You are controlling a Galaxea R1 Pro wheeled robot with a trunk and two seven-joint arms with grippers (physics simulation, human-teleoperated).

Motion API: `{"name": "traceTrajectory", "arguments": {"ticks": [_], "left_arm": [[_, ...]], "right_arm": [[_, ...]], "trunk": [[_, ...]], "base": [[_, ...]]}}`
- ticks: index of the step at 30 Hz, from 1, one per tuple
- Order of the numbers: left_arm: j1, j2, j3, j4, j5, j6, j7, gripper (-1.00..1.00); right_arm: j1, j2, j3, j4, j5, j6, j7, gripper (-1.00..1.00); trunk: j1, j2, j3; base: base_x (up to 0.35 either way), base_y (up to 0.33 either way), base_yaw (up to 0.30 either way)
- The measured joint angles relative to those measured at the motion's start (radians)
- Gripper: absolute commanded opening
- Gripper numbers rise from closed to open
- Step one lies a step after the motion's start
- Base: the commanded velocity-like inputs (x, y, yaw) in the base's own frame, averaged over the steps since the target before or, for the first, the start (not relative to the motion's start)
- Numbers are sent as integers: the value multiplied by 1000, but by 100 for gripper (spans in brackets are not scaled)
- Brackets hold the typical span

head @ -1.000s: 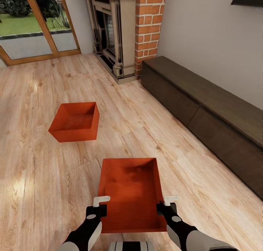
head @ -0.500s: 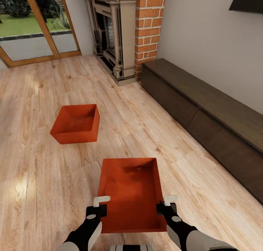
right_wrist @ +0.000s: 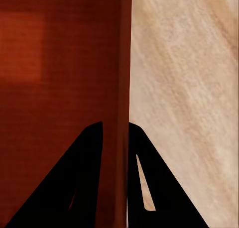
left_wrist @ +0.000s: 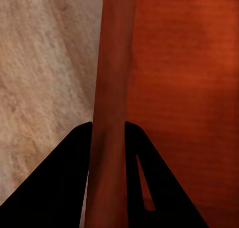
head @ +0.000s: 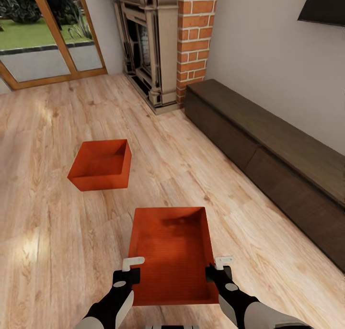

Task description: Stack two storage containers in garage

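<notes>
Carrying one storage container (head: 170,255) at the bottom centre of the head frame, gripped from both sides. Left gripper (head: 129,270) clamped on the container's left wall, fingers (left_wrist: 74,188) straddling the thin red-orange edge in the left wrist view. Right gripper (head: 216,270) clamped likewise on the right wall, fingers (right_wrist: 89,183) either side of it in the right wrist view. Held box open side up, apparently lifted clear of the wood plank floor (head: 43,233) (judging from the faint shadow beneath, not certain).

Second storage container (head: 100,165) sitting on the planks at left of centre, well apart from the held one, untouched by either gripper.

Surroundings plainly the living room: brick fireplace (head: 165,41) at upper centre, glazed wooden doors (head: 52,32) at upper left, long dark low cabinet (head: 268,142) along the right wall.

Progress, judged from this: early. First box picked up but not out of the room; no garage in sight. Left to do: haul this box to the garage, set it on the concrete, come back for the other, stack it on top (or the reverse order).
</notes>
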Motion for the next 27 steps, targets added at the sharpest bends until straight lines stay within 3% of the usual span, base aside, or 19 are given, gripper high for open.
{"name": "traceTrajectory", "arguments": {"ticks": [27], "left_arm": [[0,1,2,0,-6,0,-2,-100]], "right_arm": [[0,3,10,3,-14,-4,-5,-100]], "trunk": [[-104,189,85]], "base": [[0,0,0]]}}
